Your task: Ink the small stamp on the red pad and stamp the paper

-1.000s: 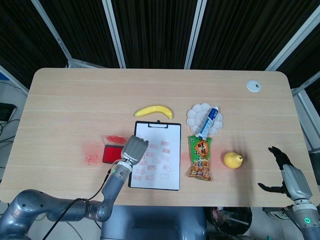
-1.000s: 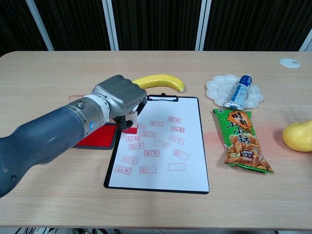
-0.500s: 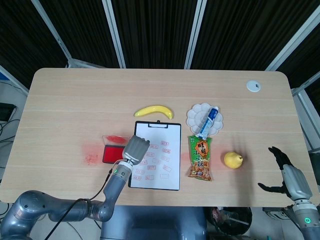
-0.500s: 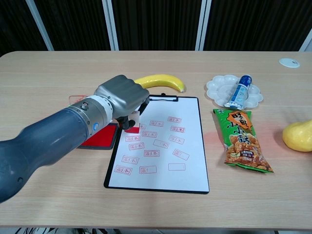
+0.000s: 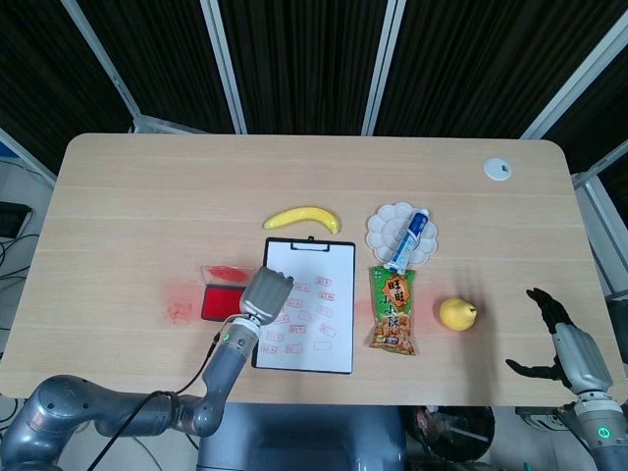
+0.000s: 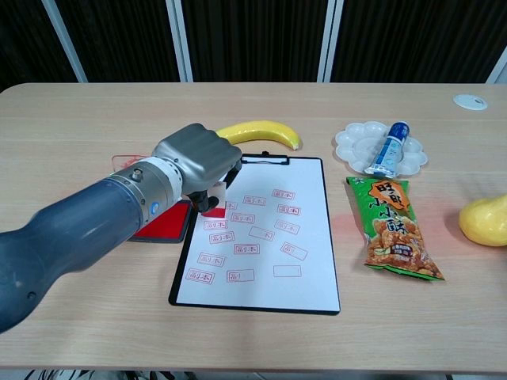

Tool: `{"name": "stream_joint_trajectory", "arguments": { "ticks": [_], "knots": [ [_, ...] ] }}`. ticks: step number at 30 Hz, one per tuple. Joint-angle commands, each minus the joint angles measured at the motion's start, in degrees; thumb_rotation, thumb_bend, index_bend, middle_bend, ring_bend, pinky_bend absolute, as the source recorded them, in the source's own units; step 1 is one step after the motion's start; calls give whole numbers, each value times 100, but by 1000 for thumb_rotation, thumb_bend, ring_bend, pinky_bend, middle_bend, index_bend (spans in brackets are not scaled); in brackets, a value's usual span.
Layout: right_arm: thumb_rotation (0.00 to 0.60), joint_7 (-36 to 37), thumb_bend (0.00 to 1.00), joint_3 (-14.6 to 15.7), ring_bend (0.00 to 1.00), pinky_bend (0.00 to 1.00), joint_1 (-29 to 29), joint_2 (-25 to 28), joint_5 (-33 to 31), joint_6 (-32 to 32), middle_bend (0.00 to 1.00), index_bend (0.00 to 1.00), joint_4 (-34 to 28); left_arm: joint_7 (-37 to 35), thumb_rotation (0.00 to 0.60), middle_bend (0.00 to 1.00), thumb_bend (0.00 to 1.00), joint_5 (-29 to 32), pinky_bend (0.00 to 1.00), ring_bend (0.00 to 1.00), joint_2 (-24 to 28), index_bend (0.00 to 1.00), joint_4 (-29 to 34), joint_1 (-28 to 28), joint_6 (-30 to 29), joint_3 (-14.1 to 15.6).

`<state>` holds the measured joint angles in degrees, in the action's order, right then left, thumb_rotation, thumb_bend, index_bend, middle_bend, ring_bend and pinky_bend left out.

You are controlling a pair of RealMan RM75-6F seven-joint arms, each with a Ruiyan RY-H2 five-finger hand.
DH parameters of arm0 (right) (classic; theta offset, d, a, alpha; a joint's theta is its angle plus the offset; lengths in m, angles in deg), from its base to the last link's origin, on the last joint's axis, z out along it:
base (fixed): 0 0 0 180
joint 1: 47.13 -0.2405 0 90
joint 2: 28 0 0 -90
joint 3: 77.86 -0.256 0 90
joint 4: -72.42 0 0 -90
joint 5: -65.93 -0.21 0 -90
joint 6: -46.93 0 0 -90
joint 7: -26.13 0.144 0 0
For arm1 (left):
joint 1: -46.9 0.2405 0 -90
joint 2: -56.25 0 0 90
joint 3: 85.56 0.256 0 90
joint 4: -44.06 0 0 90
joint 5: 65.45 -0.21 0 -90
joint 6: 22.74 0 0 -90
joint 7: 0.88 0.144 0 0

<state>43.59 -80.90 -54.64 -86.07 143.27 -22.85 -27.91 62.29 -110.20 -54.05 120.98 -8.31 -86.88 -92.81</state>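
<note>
My left hand (image 6: 196, 162) (image 5: 265, 292) grips the small stamp (image 6: 212, 207), whose red base pokes out under the curled fingers, at the upper left part of the paper (image 6: 261, 233) (image 5: 314, 304). Whether the base touches the sheet is unclear. The paper, on a black clipboard, carries several red stamp marks. The red ink pad (image 6: 162, 224) (image 5: 218, 302) lies just left of the clipboard, partly hidden by my forearm. My right hand (image 5: 559, 343) hovers open near the table's front right corner, holding nothing.
A banana (image 6: 260, 131) lies behind the clipboard. To the right are a white palette (image 6: 352, 146) with a blue-capped tube (image 6: 388, 149), a green snack bag (image 6: 392, 229) and a yellow pear (image 6: 485, 219). A white disc (image 5: 497, 169) sits at the far right back.
My left hand with the stamp has stayed in place over the paper's upper left area. The right hand has stayed still.
</note>
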Motion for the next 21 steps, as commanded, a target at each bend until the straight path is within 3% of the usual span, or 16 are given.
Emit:
{"name": "stream_joint_trajectory", "arguments": {
  "ticks": [1, 21],
  "knots": [
    [600, 2, 50, 0, 0, 220, -1, -1, 0, 3, 0, 96, 0, 2, 600, 763, 608, -3, 1000, 894, -6, 722, -9, 3, 6, -4],
    [600, 14, 50, -2, 0, 219, -3, 6, -10, 15, 0, 98, -6, 5, 600, 763, 608, -63, 1000, 894, -94, 722, -165, 30, 92, -6]
  ]
}}
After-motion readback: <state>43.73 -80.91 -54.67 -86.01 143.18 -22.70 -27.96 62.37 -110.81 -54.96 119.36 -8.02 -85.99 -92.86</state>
